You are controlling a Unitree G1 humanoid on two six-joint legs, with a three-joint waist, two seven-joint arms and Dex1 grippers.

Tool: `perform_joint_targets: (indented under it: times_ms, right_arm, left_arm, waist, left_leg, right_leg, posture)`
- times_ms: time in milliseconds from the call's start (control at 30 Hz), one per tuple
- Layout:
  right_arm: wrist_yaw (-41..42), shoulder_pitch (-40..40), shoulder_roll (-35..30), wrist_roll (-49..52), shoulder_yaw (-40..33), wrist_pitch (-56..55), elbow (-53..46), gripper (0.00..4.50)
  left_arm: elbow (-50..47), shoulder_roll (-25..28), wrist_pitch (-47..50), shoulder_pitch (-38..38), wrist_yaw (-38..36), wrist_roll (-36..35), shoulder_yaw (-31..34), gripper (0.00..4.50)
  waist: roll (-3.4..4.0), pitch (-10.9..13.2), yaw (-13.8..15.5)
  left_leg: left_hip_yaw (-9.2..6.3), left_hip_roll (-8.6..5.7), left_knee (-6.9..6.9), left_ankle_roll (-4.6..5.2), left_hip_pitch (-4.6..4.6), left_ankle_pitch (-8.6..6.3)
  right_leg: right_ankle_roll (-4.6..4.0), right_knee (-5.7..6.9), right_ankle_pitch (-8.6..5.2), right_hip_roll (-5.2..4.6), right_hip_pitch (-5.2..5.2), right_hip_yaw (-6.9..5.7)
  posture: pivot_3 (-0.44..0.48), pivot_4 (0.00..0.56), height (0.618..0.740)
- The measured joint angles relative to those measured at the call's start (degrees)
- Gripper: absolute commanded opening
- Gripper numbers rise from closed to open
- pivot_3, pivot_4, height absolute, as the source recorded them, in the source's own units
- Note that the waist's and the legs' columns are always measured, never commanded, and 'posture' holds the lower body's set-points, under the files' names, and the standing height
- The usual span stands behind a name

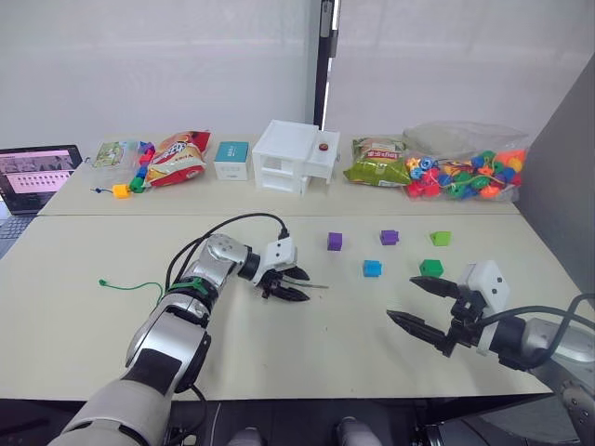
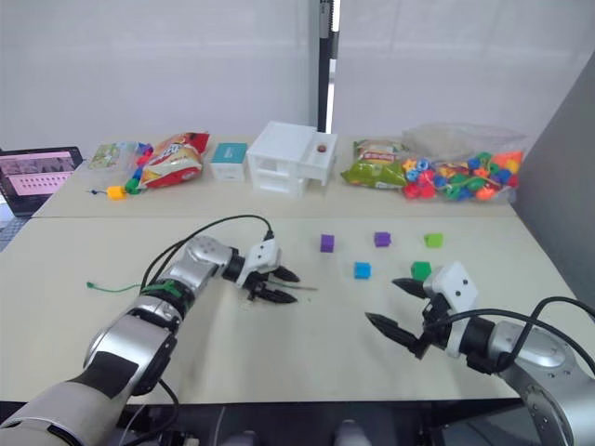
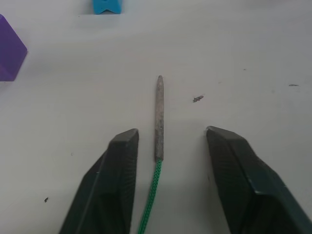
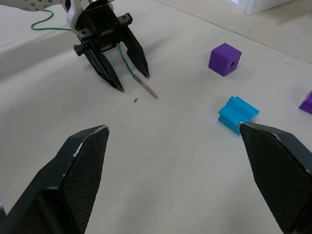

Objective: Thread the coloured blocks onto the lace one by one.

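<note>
The lace (image 1: 139, 286) lies on the table, its green cord running under my left arm to a stiff pale tip (image 3: 159, 117). My left gripper (image 1: 296, 284) is open and low over the table, one finger on each side of that tip, not touching it. Ahead of it are two purple blocks (image 1: 335, 241) (image 1: 390, 237), a light green block (image 1: 441, 238), a blue block (image 1: 372, 268) and a dark green block (image 1: 430, 268). My right gripper (image 1: 402, 299) is open and empty, in front of the dark green block and pointing left toward the left gripper (image 4: 131, 80).
Along the table's far edge stand a white drawer unit (image 1: 296, 155), a bag of mixed beads (image 1: 465, 172), snack bags (image 1: 177, 156), a teal box (image 1: 231, 160) and a small yellow cube (image 1: 121, 190). A laptop (image 1: 37, 177) sits at the far left.
</note>
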Motion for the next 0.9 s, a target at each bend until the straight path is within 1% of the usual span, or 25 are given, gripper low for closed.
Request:
perform_joint_targets:
  times_ms: [100,133,267,433,533,600,700,767,833,900]
  right_arm:
    - [-0.2,0.2,0.0,0.3,-0.2,0.0,-0.6,4.50]
    - [-0.3,0.3,0.0,0.3,-0.2,0.0,-0.8,4.50]
    - [-0.9,0.4,0.1,0.3,-0.5,0.1,-1.0,4.50]
    - [-1.7,1.3,0.9,0.3,-0.5,0.1,-1.3,4.50]
    - [-4.0,2.4,2.9,0.2,-0.9,0.1,-1.4,4.50]
    - [-7.9,2.9,6.0,-0.3,-2.1,0.1,-1.4,4.50]
    - [-15.8,3.5,11.3,-4.9,-2.4,-0.7,-0.8,4.50]
    - [-21.8,3.5,15.1,-9.5,-1.5,-1.3,0.3,4.50]
    - [-27.4,2.7,19.3,-13.4,-0.9,-2.1,1.9,4.50]
    - [-31.1,1.5,22.1,-15.9,0.0,-2.8,3.3,4.50]
  left_arm:
    - [0.3,0.0,-0.2,-0.4,0.6,0.9,0.0,0.32]
    - [0.4,-0.1,-0.5,-0.5,1.4,1.5,0.0,0.04]
    - [1.2,-0.9,-0.4,-1.0,2.5,2.2,0.4,0.04]
    - [1.2,-1.2,-0.4,-1.2,2.2,2.2,1.1,0.04]
    - [0.7,-0.1,-0.4,-1.2,0.3,2.2,1.4,0.04]
    - [-1.3,1.5,0.4,-1.0,-1.6,2.0,1.5,0.04]
    - [-8.3,4.6,5.2,0.8,-4.2,0.6,3.1,0.04]
    - [-17.1,7.2,10.3,4.6,-5.4,-1.1,4.3,0.04]
    - [-27.2,9.9,16.6,9.9,-5.7,-2.8,5.0,0.04]
    - [-35.3,11.6,22.4,14.2,-5.3,-3.7,5.0,0.04]
  waist:
    - [0.00,0.0,0.0]
    - [0.00,0.0,0.1]
    - [0.00,0.0,0.3]
    - [0.00,0.0,0.4]
    - [0.00,0.0,0.2]
    - [0.00,0.0,0.0]
    - [0.01,0.0,0.0]
    - [0.06,0.0,-0.2]
    - [0.07,0.0,-0.4]
    - [0.09,0.0,-0.6]
  left_leg:
    - [0.00,0.00,0.00,0.00,0.01,0.00]
    - [-0.01,0.00,0.00,0.00,0.05,0.00]
    - [-0.06,-0.01,0.00,0.02,0.23,-0.01]
    - [-0.10,-0.01,0.00,0.02,0.21,-0.01]
    - [-0.14,0.00,-0.01,0.03,0.21,-0.02]
    - [-0.16,0.00,-0.02,0.03,0.19,-0.02]
    - [-0.17,0.00,-0.03,0.03,0.18,-0.02]
    - [-0.16,0.00,-0.07,0.03,0.18,-0.02]
    - [-0.15,0.02,-0.10,0.02,0.16,-0.01]
    - [-0.14,0.01,-0.11,-0.03,0.04,0.02]
  right_leg:
    - [0.00,0.00,0.00,0.00,0.02,0.00]
    - [0.00,-0.01,0.00,0.00,0.06,0.00]
    - [0.02,-0.13,-0.01,0.00,0.36,-0.03]
    - [0.04,-0.18,-0.02,0.00,0.40,-0.04]
    - [0.03,-0.17,-0.02,0.01,0.38,-0.05]
    - [0.03,-0.13,-0.02,0.03,0.33,-0.05]
    - [0.03,-0.06,-0.02,0.01,0.27,-0.04]
    - [0.03,-0.04,-0.02,0.01,0.23,-0.03]
    - [0.02,0.01,-0.02,0.01,0.12,-0.01]
    - [0.01,0.08,-0.02,0.00,-0.10,0.03]
  posture:
    - [0.000,0.150,0.740]
    - [0.000,0.150,0.740]
    - [0.000,0.150,0.740]
    - [0.000,0.150,0.740]
    - [0.000,0.150,0.740]
    - [0.000,0.150,0.740]
    - [0.000,0.150,0.740]
    - [0.000,0.150,0.740]
    - [0.000,0.150,0.740]
    - [0.000,0.150,0.740]
